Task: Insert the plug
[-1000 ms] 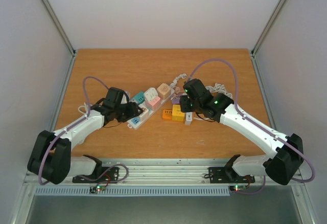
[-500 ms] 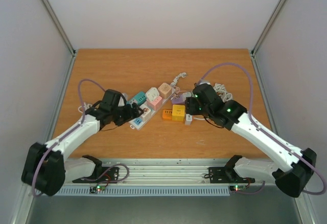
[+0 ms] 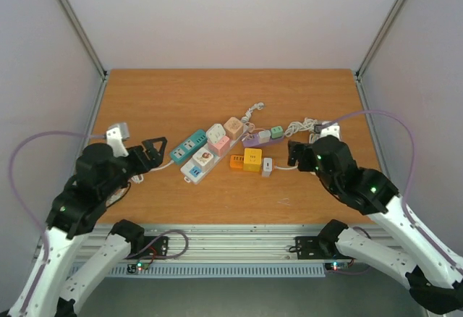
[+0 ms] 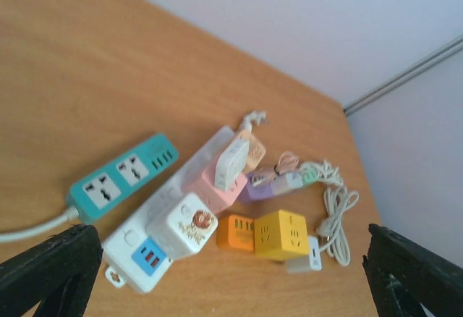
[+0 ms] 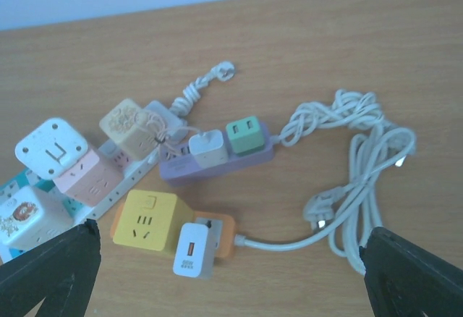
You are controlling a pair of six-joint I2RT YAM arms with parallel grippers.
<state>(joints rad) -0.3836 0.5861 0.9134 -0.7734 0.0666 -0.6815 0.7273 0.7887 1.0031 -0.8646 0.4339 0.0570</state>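
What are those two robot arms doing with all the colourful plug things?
Nothing just now. The left gripper and the right gripper are both open and empty, one on each side of a pile of power strips on the table. A white plug looks pushed into the orange strip, beside a yellow cube.

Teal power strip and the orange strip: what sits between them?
The white power strip, loaded with cube adapters, lies between the teal power strip and the orange strip. The left wrist view shows this.
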